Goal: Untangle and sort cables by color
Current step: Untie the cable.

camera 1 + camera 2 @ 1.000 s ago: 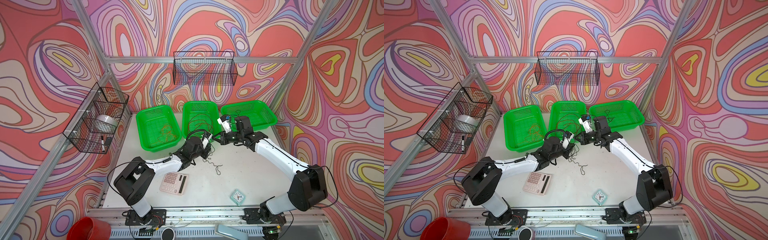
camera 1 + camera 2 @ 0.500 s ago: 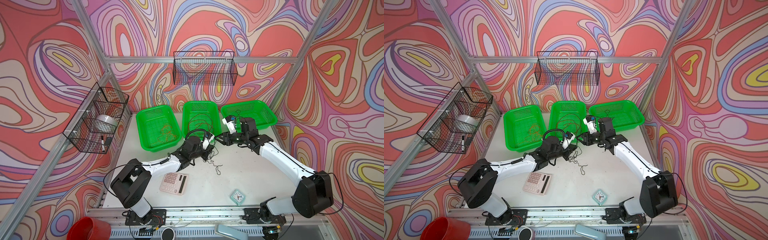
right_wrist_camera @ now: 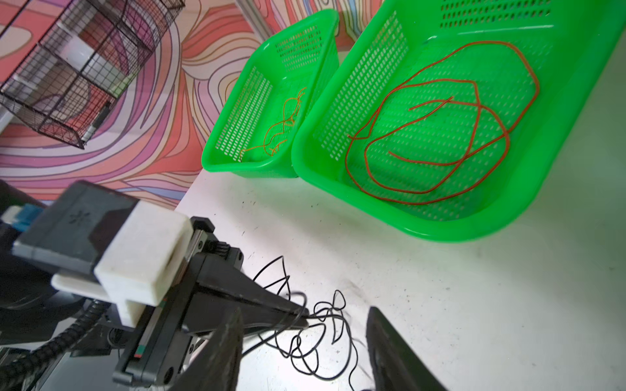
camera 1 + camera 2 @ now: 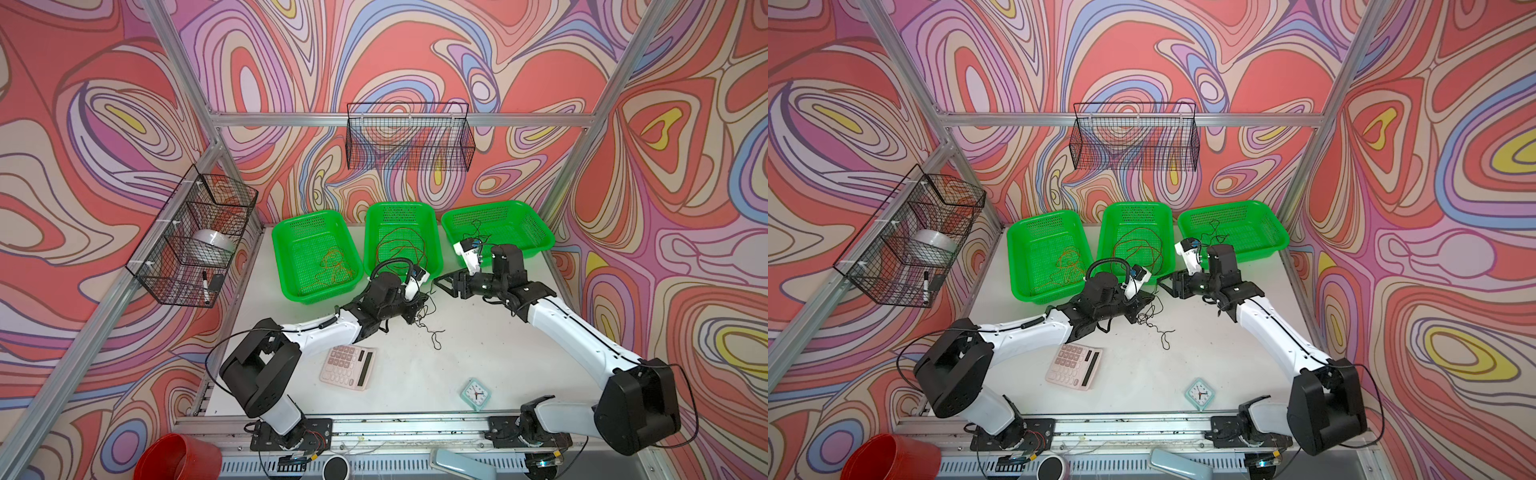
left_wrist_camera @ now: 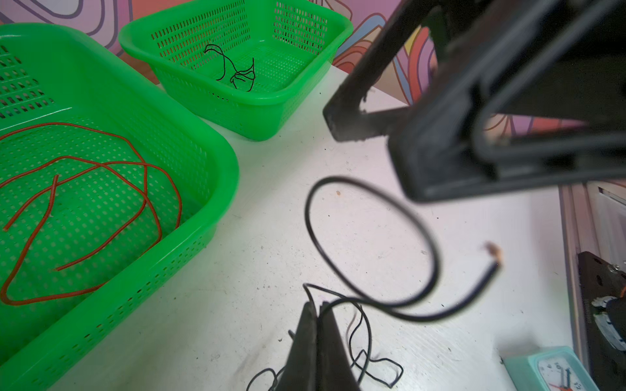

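Table [image 4: 490, 357]: baskets [image 4: 320, 296], calculator [image 4: 348, 367], clock [image 4: 476, 393], black cable [image 4: 432, 332]

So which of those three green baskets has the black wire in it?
The right-end basket: a black cable tangle lies in it. The middle basket holds red cable, the left basket orange cable.

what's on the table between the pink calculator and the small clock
Bare white table between calculator and clock, clear in both top views; the black cable ends farther back.
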